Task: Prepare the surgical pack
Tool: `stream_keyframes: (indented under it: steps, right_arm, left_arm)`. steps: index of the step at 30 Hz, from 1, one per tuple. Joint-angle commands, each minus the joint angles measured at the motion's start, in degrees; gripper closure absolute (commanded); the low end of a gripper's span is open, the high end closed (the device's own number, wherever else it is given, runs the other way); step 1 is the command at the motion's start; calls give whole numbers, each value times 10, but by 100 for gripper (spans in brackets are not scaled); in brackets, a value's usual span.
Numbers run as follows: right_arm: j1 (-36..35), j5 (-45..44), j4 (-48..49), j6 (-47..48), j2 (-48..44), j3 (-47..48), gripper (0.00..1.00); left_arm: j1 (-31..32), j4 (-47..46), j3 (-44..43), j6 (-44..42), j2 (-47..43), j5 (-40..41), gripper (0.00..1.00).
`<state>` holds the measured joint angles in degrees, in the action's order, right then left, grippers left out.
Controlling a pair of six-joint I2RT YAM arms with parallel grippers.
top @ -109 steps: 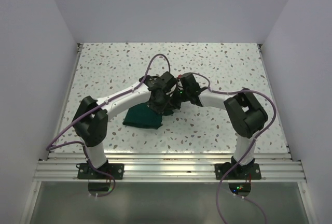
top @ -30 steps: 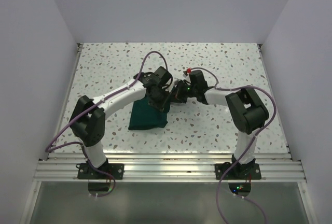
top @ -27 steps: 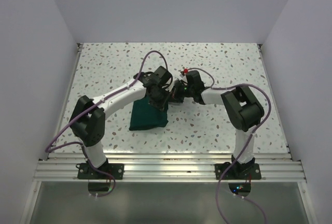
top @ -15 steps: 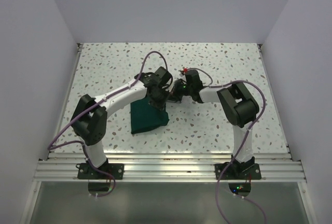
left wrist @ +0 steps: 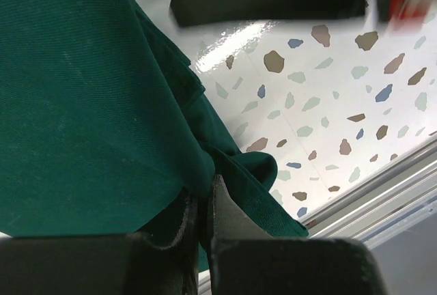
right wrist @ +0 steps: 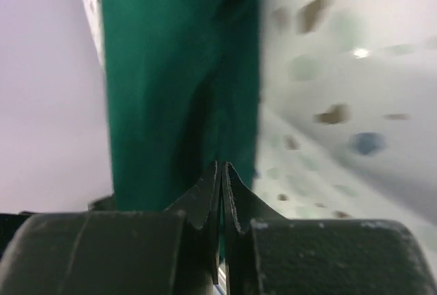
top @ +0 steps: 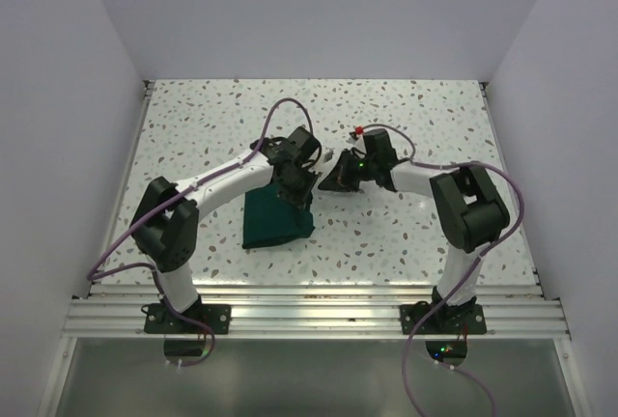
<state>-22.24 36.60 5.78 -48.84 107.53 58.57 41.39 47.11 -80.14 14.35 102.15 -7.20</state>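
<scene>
**Late stage: bundle made, last folds not yet settled**

The green drape [top: 275, 226] lies bundled near the tabletop's [top: 415, 118] middle, and whatever it wraps is hidden. The left gripper [left wrist: 207, 196] is clamped on a fold at the drape's right edge. The right gripper [right wrist: 222, 172], fingers together, sits just beside the cloth. Probably only tucking remains.

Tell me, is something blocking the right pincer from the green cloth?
Nothing visible does. The right pincer, shut, points straight at the cloth with nothing seen between them. The left pincer is shut on the cloth.
</scene>
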Motion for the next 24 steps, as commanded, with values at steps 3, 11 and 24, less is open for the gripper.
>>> stream_keyframes:
  steps: [3, 11, 24]
  right_arm:
    - [-96, 6, 69, -31, -2, -4, 98]
    - [-156, -18, 277, -178, 91, -21, 100]
    - [-10, 1, 91, -49, -32, -59, 100]
  left_arm:
    - [5, -18, -7, -1, -27, -28, 100]
    - [6, -20, -12, 6, -29, -39, 100]
    - [6, -29, 24, 7, -55, -37, 100]
